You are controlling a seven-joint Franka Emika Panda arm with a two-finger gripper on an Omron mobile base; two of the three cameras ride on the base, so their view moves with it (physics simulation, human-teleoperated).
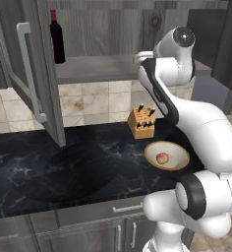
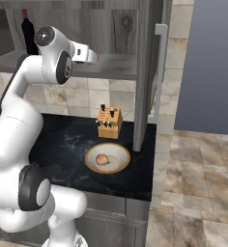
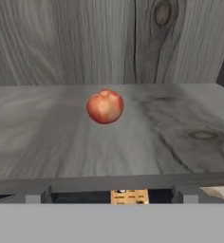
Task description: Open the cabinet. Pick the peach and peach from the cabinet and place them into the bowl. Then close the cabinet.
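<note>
1. A red-orange peach (image 3: 105,106) sits on the grey wood shelf (image 3: 180,128) of the open cabinet (image 1: 32,78), well in from the front edge.
2. The second, paler peach (image 1: 161,158) lies in the bowl (image 1: 179,153) on the counter.
3. The gripper (image 2: 94,56) hovers at the shelf's front, level with it, jaws spread wide and empty.
4. The black marble counter (image 1: 64,167) carries a knife block (image 1: 141,122) just behind the bowl.
5. A wine bottle (image 1: 56,37) stands on the shelf; beige tiles (image 1: 93,101) line the wall.

Two peaches (image 3: 105,106) (image 1: 161,158), one bowl (image 1: 179,149), one knife block (image 1: 140,123), one wine bottle (image 1: 56,37), two open cabinet doors (image 1: 32,74) (image 2: 147,72).
</note>
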